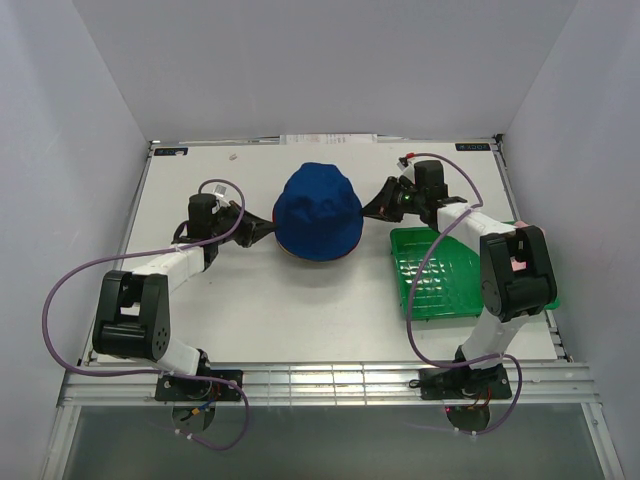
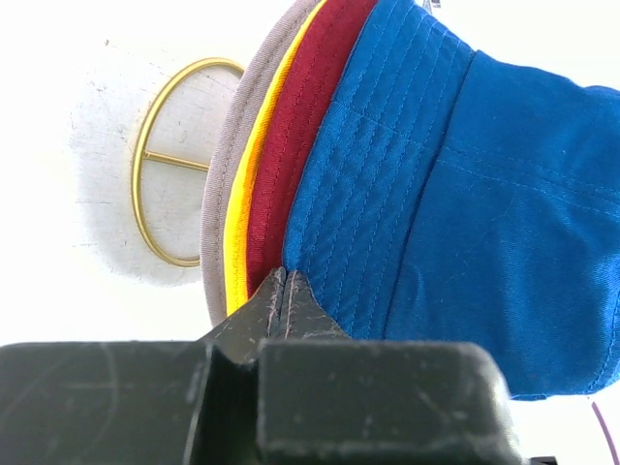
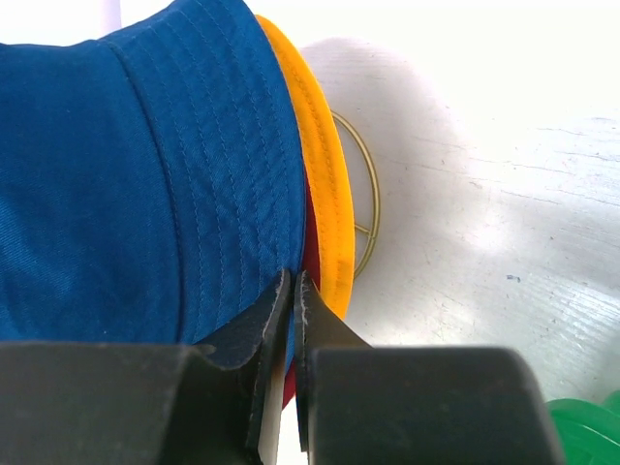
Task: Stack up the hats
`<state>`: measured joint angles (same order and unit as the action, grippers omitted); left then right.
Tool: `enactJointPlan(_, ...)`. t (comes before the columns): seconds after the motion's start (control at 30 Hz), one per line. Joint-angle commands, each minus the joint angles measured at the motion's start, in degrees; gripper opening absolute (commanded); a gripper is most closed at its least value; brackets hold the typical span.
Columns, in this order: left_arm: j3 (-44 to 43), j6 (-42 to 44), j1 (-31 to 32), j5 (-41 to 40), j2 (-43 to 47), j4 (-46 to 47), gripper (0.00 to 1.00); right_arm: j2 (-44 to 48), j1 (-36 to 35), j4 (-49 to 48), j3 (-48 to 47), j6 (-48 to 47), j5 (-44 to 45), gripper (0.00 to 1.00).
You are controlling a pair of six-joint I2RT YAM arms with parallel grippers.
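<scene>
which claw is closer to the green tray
Right. The right claw is at the right brim of the hat, just above the tray corner. The left claw is at the left brim, with the hat between it and the tray.

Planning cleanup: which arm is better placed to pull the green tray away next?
Right, probably. The green tray lies beside the right arm, partly under its forearm; the left gripper is beyond the blue hat. The right gripper must first release that hat's brim.
</scene>
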<state>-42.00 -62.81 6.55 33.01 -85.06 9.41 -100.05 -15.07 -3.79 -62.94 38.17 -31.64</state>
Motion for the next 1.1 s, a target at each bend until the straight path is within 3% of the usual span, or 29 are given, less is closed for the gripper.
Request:
enactJointPlan(0.0, 1.5, 2.2, 0.0, -2.9, 0.2, -1.8, 0.00, -2.2, 0.6, 6.3, -0.3, -4.1, 4.7, 0.08)
enactJointPlan(0.23, 2.5, 3.4, 0.0, -3.2, -0.6, -1.7, 0.00, -2.3, 0.6, 6.6, -0.5, -4.7, 4.6, 0.08)
enactJointPlan(0.5, -4.6, 7.7, 0.0, -3.6, 1.6, -9.1, 0.00, -1.4, 0.6, 9.7, -5.3, -5.5, 3.6, 0.08)
enactJointPlan(0.63, -6.8, 8.8, 0.0, -3.7, 3.0, -12.4, 0.14, -0.7, 0.5, 11.1, -7.7, -5.6, 3.1, 0.10)
enactJointPlan(0.7, -7.6, 9.4, 0.0, -3.6, 3.3, -13.7, 0.20, -0.4, 0.5, 12.2, -8.7, -5.7, 2.9, 0.17)
enactJointPlan(0.73, -8.3, 9.5, 0.0, -3.4, 3.5, -14.1, 0.28, -0.3, 0.5, 12.5, -9.3, -5.7, 2.8, 0.21)
enactJointPlan(0.77, -8.6, 9.7, 0.0, -3.4, 3.9, -14.9, 0.32, -0.1, 0.5, 12.9, -9.7, -5.8, 2.8, 0.31)
enactJointPlan(0.87, -9.6, 10.6, 0.0, -3.3, 4.9, -16.1, 0.44, 0.2, 0.5, 13.9, -10.6, -5.9, 2.8, 0.45)
enactJointPlan(1.07, -12.0, 12.7, 0.0, -3.9, 7.2, -19.2, 0.51, 2.7, 0.5, 15.4, -11.3, -6.2, 3.7, 0.52)
